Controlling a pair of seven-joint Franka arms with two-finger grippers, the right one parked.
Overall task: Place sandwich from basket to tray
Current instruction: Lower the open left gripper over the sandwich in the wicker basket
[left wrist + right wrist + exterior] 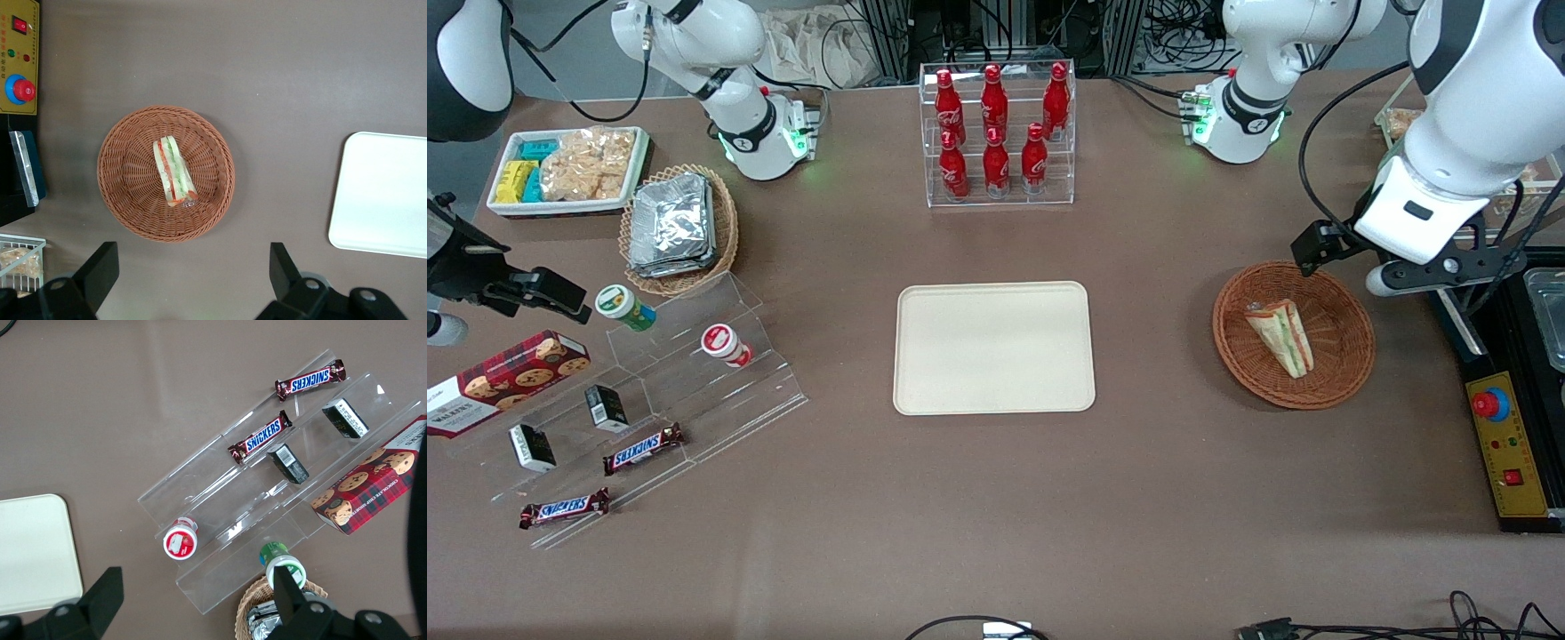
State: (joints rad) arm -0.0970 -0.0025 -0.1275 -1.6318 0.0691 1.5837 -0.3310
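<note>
The sandwich [1280, 336] is a clear-wrapped wedge with green and red-orange stripes. It lies in the round reddish-brown basket [1343, 373] toward the working arm's end of the table. The plain beige tray [994, 348] lies flat at mid-table with nothing on it. My left gripper [1352, 262] hangs open and empty, high above the basket's rim that is farther from the front camera. The left wrist view shows the sandwich [173, 171] in the basket [127, 180], the tray's edge [380, 193], and my open gripper [190, 273] short of the basket.
A control box with a red stop button [1491, 404] sits beside the basket at the table's end. A clear rack of red bottles [996, 133] stands farther from the front camera than the tray. A tan basket of foil packets [671, 227], a snack tub [565, 169] and a stepped acrylic stand [649, 400] lie toward the parked arm's end.
</note>
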